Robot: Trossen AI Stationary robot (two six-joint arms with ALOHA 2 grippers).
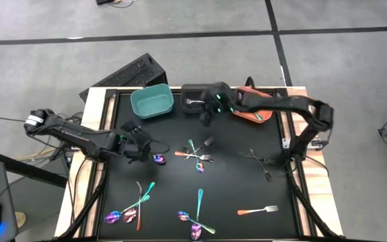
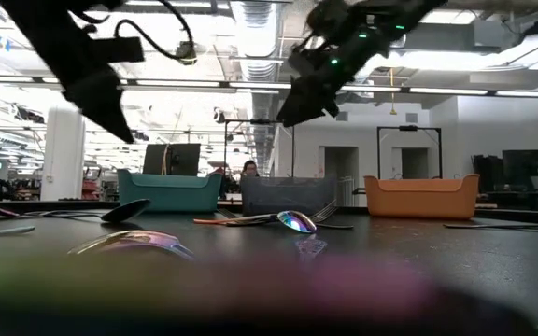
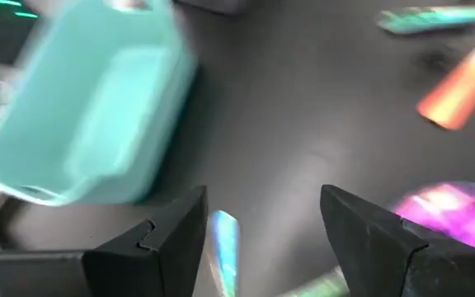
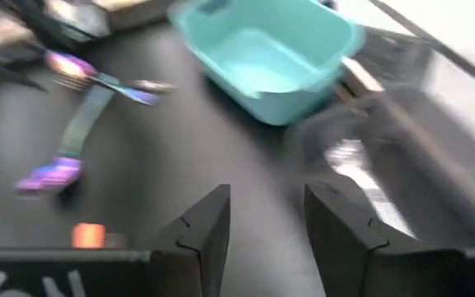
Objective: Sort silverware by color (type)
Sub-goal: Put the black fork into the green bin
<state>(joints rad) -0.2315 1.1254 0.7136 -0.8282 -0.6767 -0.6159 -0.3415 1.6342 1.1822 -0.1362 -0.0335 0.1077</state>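
Observation:
Forks and spoons lie scattered on the black table. An iridescent spoon (image 1: 158, 158) lies beside my left gripper (image 1: 142, 149), which hangs open above the table's left middle. In the left wrist view an iridescent handle (image 3: 223, 247) shows between its open fingers (image 3: 262, 214), and the spoon's purple bowl (image 3: 448, 210) beside them. My right gripper (image 1: 207, 117) hangs open and empty in front of the dark grey bin (image 1: 195, 99), in which a silver piece (image 4: 353, 165) lies. The teal bin (image 1: 152, 101) stands left of it. My right arm partly hides the orange bin (image 1: 255, 114).
A small pile of mixed pieces (image 1: 195, 156) lies mid-table, dark forks (image 1: 261, 163) at the right, an orange fork (image 1: 257, 210) near the front right. More iridescent pieces lie at the front left (image 1: 133, 205) and front middle (image 1: 197, 218). A raised wooden frame (image 1: 99, 134) edges the table.

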